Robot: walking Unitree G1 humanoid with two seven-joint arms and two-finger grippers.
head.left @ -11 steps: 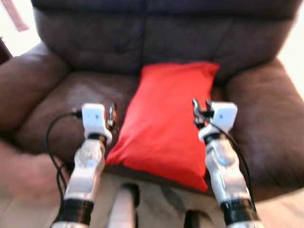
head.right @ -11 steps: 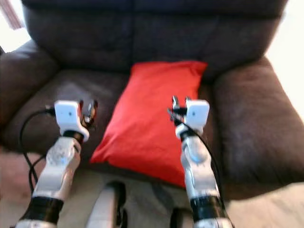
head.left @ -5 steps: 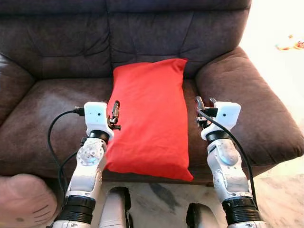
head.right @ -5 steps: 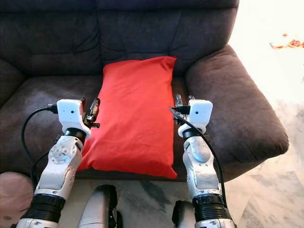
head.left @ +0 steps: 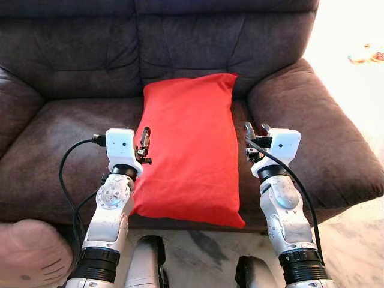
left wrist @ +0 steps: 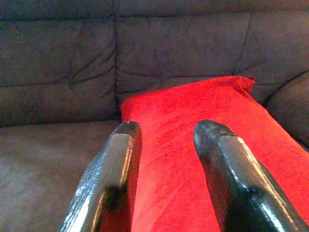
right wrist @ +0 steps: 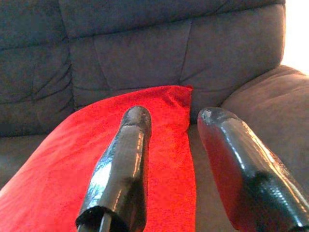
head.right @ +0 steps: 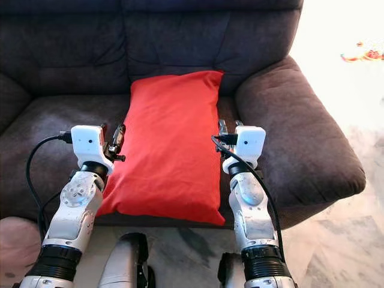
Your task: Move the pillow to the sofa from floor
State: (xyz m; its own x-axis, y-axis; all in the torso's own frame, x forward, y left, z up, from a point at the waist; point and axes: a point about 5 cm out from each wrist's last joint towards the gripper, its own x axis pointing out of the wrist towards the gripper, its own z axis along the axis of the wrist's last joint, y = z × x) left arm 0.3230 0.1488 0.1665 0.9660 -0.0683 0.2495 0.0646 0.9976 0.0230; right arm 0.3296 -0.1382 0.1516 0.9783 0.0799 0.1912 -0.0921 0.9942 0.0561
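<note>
A red pillow (head.right: pixel 170 144) lies lengthwise on the dark brown sofa (head.right: pixel 300 126) seat, its far end against the backrest. The left gripper (head.right: pixel 114 143) and right gripper (head.right: pixel 227 131) flank it, each just beside an edge.

A home living room: a dark brown plush sofa (head.left: pixel 180 54) with tufted back cushions and a padded armrest spans the top and middle of the frame, a red pillow (head.left: pixel 187 150) lies on its seat, and pale marbled floor tiles (head.right: pixel 336 252) show at lower right.
</note>
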